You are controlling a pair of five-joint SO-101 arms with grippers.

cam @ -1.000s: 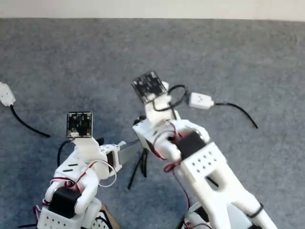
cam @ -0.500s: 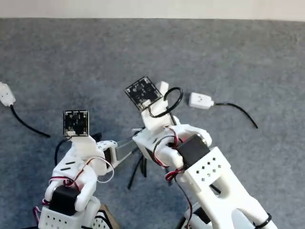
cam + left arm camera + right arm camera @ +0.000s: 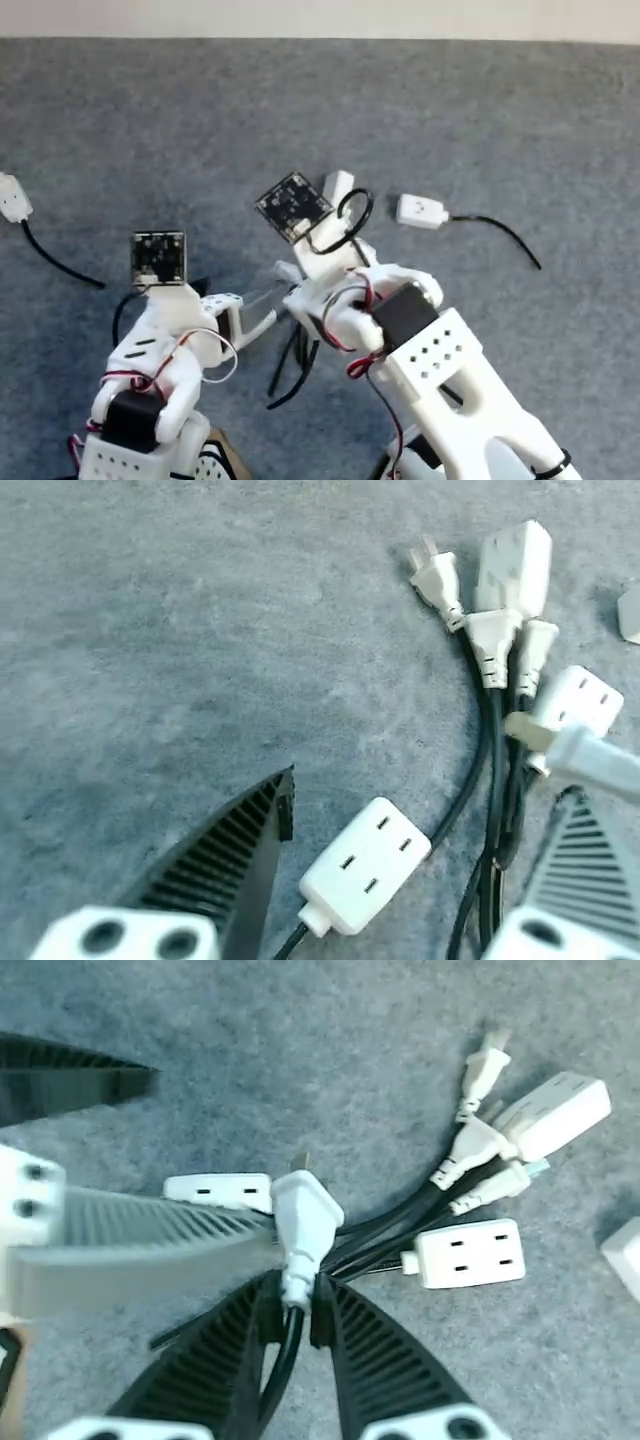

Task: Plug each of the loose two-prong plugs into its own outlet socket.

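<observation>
**High view.** The left arm [image 3: 160,345] and the right arm [image 3: 400,330] meet over a bundle of black cords [image 3: 293,368] on the grey carpet [image 3: 500,110]. A lone socket [image 3: 420,211] lies just beyond the right arm. A far socket [image 3: 12,197] lies at the carpet's left edge.

**Left wrist view.** The left gripper [image 3: 435,790] is spread wide and holds nothing. A near socket [image 3: 365,875] lies on the carpet between its fingers. A loose plug [image 3: 437,575] lies farther off, among other plugs and sockets.

**Right wrist view.** The right gripper [image 3: 297,1305] is clamped on the cord end of a white plug [image 3: 303,1218], with the prongs pointing away from the gripper. A flat socket [image 3: 218,1190] lies just beside the plug, and a square socket [image 3: 470,1253] lies near.
</observation>
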